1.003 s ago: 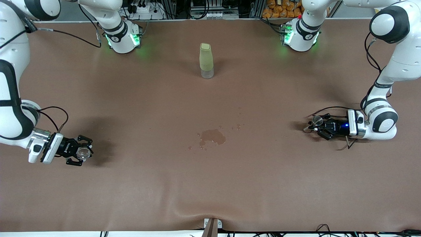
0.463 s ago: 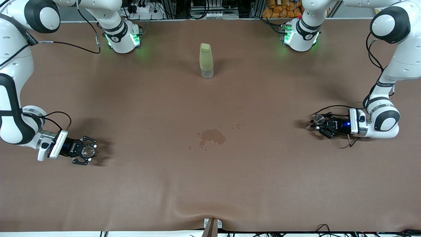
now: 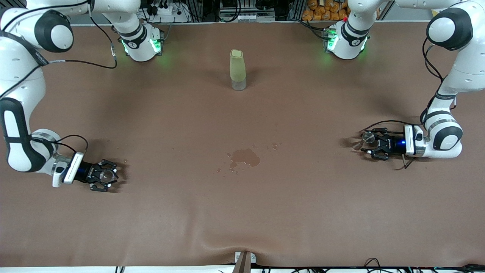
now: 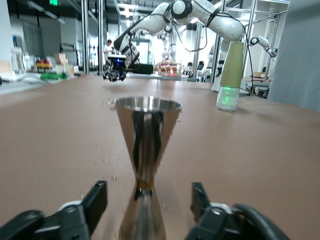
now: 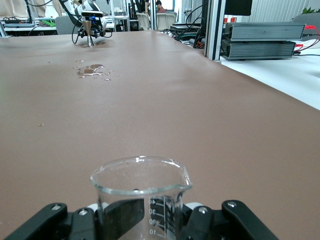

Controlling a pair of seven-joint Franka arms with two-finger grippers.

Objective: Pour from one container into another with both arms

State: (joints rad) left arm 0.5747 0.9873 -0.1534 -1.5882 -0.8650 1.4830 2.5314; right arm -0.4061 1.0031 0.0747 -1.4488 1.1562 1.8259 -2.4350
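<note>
The right gripper's (image 3: 106,175) fingers (image 5: 125,212) clamp the tiny clear glass cup with printed gradations (image 5: 141,192), standing low at the right arm's end of the brown surface (image 3: 242,212). The left gripper's (image 3: 368,145) fingers (image 4: 95,200) stand apart either side of the shiny steel hourglass jigger (image 4: 145,165), upright, just released. From the jigger toward the glass cup the surface runs clear to a wet patch (image 3: 245,157). A pale-green bottle with clear base (image 3: 238,70) stands well apart near the bases.
</note>
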